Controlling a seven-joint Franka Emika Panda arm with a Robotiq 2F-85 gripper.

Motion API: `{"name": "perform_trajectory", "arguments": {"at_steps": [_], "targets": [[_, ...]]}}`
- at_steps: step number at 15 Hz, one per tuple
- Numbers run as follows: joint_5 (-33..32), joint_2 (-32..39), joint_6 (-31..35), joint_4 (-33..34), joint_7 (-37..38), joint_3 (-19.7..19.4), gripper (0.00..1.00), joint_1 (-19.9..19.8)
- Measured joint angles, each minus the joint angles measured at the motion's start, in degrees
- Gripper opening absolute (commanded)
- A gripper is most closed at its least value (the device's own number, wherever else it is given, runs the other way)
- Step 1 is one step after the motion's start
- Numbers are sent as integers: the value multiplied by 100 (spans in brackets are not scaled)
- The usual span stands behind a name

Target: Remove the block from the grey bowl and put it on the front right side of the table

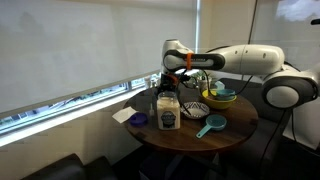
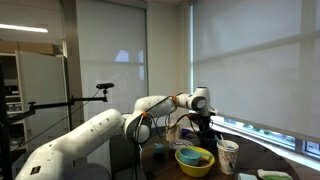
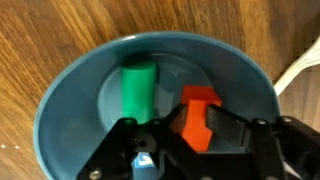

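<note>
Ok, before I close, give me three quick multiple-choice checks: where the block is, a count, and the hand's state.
1. Where is the orange block relative to the bowl?
A) beside it B) inside it C) under it
2. How many things lie in the bowl?
A) one B) four C) three
3. The hand is:
A) open, straddling the block B) shut tight C) out of view

Answers: B, the wrist view shows it on the bowl's floor; C, the block plus a green cylinder and a small blue block; A, the fingers stand apart on either side of the block.
</note>
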Motion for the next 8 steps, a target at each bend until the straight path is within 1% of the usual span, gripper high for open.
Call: {"name": "perform_trajectory", "arguments": {"at_steps": [5, 8], "targets": [[-79, -11, -99, 15, -115, -5, 0, -2], [-159, -111, -202, 137, -188, -52, 0, -9]]}}
